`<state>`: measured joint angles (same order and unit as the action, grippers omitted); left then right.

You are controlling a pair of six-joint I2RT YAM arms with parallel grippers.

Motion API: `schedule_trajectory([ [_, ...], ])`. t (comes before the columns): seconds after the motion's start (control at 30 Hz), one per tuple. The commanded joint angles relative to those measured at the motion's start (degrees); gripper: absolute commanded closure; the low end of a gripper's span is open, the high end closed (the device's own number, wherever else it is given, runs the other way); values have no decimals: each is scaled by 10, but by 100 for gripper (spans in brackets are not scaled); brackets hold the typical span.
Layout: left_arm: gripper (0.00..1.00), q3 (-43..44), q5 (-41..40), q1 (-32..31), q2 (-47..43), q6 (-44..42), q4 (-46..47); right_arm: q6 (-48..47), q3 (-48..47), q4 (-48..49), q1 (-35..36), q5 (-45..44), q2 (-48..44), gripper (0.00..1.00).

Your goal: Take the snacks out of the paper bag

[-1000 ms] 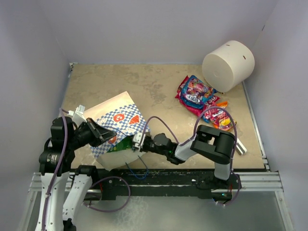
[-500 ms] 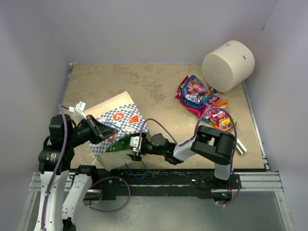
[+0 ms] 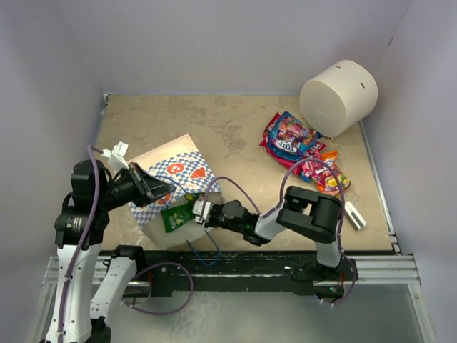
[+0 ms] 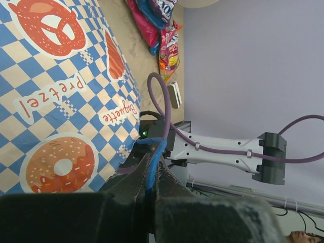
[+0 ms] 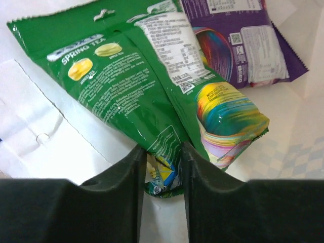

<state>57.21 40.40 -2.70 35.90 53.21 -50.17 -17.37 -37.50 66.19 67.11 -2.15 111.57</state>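
The blue-and-white checkered paper bag (image 3: 178, 175) lies on its side, mouth toward the near edge; its printed side fills the upper left of the left wrist view (image 4: 61, 96). My left gripper (image 3: 164, 190) is shut on the bag's blue cord handle (image 4: 152, 169) and holds the mouth up. My right gripper (image 3: 197, 212) is at the mouth, closing on the corner of a green snack packet (image 3: 174, 216). In the right wrist view the jaws (image 5: 163, 174) close on that green packet (image 5: 116, 81) on the cream inside of the bag (image 5: 30, 126), with a purple packet (image 5: 238, 40) behind it.
A pile of bright snack packets (image 3: 300, 146) lies at the right on the table, next to a big white cylinder (image 3: 339, 96) tipped on its side. A small white block (image 3: 355, 214) lies near the right front edge.
My left gripper has pulled the handle up, opening the bag's mouth wider. My right gripper has shifted slightly down, and more of the green packet shows.
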Motion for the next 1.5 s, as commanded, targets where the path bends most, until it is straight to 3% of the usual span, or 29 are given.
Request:
schedule_trajectory([
  [0.0, 100, 28, 4, 0, 13, -28, 29, -1, 2, -3, 2, -2, -64, 71],
  [0.1, 100, 32, -8, 0, 18, -30, 33, 9, -15, -65, 2, 22, -103, 91],
  [0.17, 100, 39, -20, 0, 24, -32, 33, 20, -24, -108, 2, 45, -129, 97],
  [0.43, 100, 76, -78, 0, 61, -51, 39, 59, -14, -244, 2, 188, -275, 100],
  [0.73, 100, 66, -112, 0, 70, -27, 85, 53, -11, -513, 3, 193, -524, 100],
  [0.9, 100, 60, -122, 0, 73, -16, 106, 21, -36, -661, 2, 131, -652, 100],
  [1.07, 100, 61, -127, 0, 81, -13, 112, -8, -79, -740, 3, 38, -736, 100],
  [1.2, 100, 66, -121, 0, 92, -15, 121, -14, -84, -712, 1, -125, -767, 100],
  [1.33, 100, 71, -111, 0, 95, -22, 126, -5, -72, -629, -14, -310, -736, 100],
  [1.4, 100, 71, -108, 0, 92, -25, 127, 45, -77, -608, -58, -352, -705, 100],
  [1.47, 100, 70, -106, 0, 90, -26, 128, 129, -100, -635, -150, -327, -667, 100],
])
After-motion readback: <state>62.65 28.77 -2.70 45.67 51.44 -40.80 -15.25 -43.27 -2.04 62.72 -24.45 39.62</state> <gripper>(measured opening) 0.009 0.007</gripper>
